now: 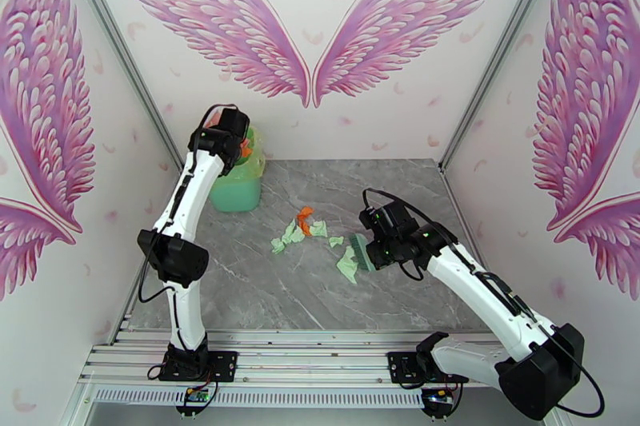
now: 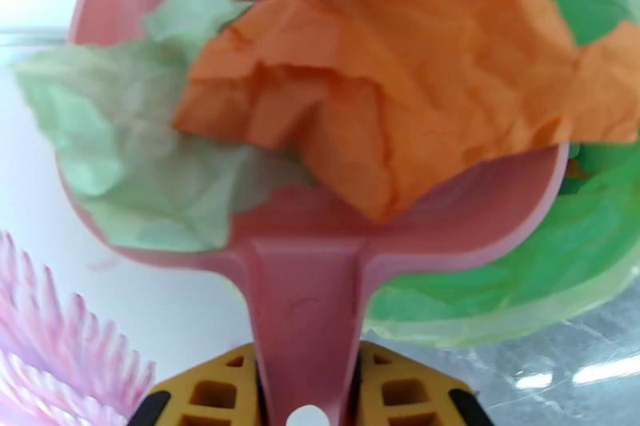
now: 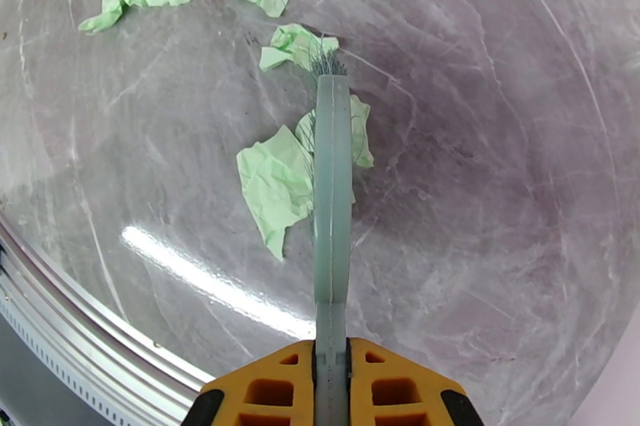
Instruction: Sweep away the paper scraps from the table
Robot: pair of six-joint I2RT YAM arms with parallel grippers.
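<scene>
Paper scraps point(image 1: 308, 228): a loose cluster near the middle of the table point(image 1: 264, 300), mostly pale mint, with one orange bit at the far end. In the right wrist view the nearest mint pieces point(image 3: 276, 180) lie against the left side of the brush point(image 3: 332, 180) and partly under it. A smaller one touches the bristle tip, and the rest lie further out, near the orange one.

More paper scraps point(image 2: 376, 92), orange and mint, are heaped in the pink dustpan point(image 2: 308, 316), some hanging over its rim.

Right gripper point(image 3: 332, 388): both yellow fingers are pressed flat against the brush handle, which is clamped edge-on between them. In the top view the brush point(image 1: 362, 252) sits low at the right edge of the cluster.

Left gripper point(image 2: 308, 392): closed tight on the dustpan handle, one finger on each side. The dustpan is held above the green bin point(image 1: 238, 188) at the table's far-left corner (translucent green shows beneath the pan in the wrist view).

Silver rails point(image 1: 320, 356) run along the near edge.
</scene>
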